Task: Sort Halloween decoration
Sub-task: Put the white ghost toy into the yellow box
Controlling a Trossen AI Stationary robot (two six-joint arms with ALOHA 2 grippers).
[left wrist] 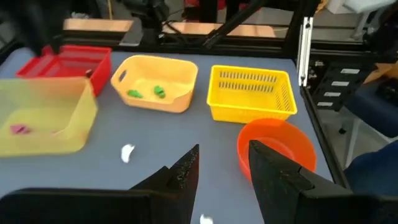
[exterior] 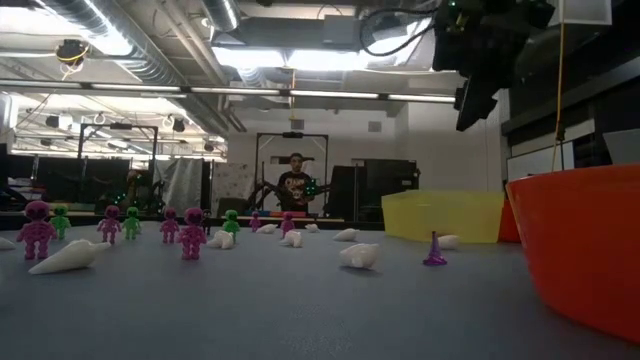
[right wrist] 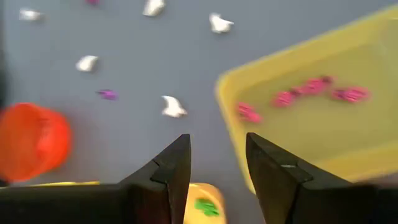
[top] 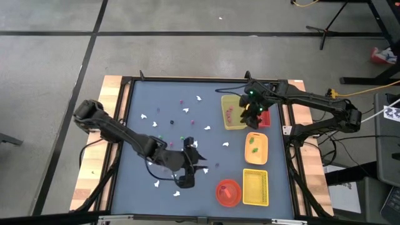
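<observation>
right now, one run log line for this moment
left gripper: open, raised over white ghosts | right gripper: open, empty, over pale yellow tray holding pink pieces

Two dark jointed arms, black cables along links; green light on right end effector (top: 253, 110); fingers black, wedge-shaped.

Pretty clearly a robotics lab. Exposed ceiling ducts (exterior: 110, 40) and strip lights (exterior: 300, 92) are seen overhead, and black equipment racks (exterior: 290, 160) are lined up behind a person (exterior: 295, 185).
</observation>
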